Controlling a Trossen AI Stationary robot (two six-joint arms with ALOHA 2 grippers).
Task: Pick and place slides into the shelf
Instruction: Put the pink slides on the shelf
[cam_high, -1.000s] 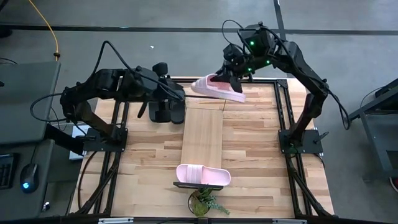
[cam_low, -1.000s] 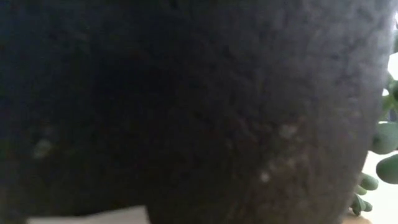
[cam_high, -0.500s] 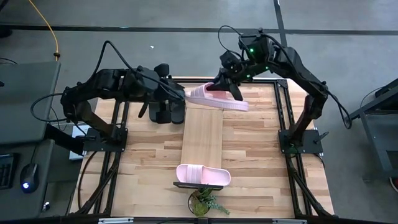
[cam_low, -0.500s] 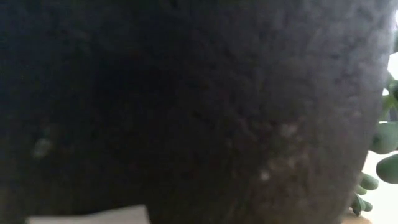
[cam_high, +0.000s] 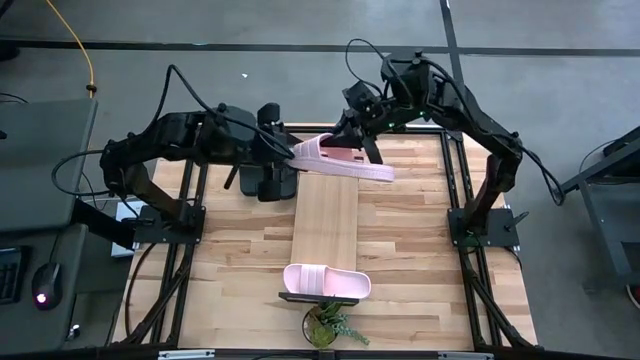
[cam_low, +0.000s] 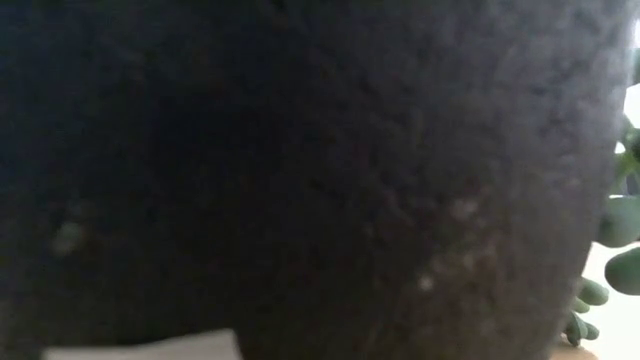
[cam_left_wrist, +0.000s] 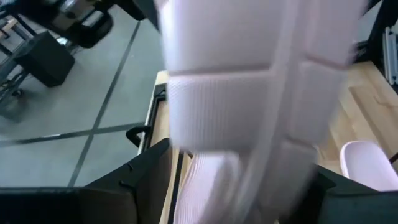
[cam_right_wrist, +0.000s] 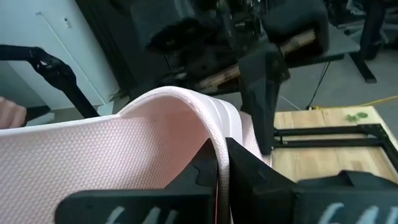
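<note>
My right gripper (cam_high: 358, 148) holds one pale pink slide (cam_high: 340, 160) in the air over the far end of the shelf (cam_high: 325, 225). The slide lies left to right. Its left end reaches my left gripper (cam_high: 290, 158), which is open. In the left wrist view that gripper's fingers stand on either side of the slide (cam_left_wrist: 249, 93); whether they touch it I cannot tell. The second pink slide (cam_high: 327, 281) lies across the shelf's near end. The black pair (cam_high: 270, 182) sits on the table under my left arm, beside the shelf's far end. My right gripper (cam_right_wrist: 222, 152) is shut on the pink slide's wide strap (cam_right_wrist: 211, 127), pinching its edge with one finger under the strap and one outside. The fingers come from above and from the far right, pointing nearly level, toward the left. The slide is lifted clear and roughly level.
A small potted plant (cam_high: 330, 325) stands at the table's near edge, just beyond the shelf's near end. Its dark pot (cam_low: 300, 170) blocks almost all of the low view, with green leaves (cam_low: 620, 250) at the side. Black frame rails (cam_high: 455, 190) run along both table sides.
My right gripper has carried the pink slide a little toward the left and a little nearer, still shut on the strap. The slide's left end has come up to my left gripper, over the shelf's far end.
</note>
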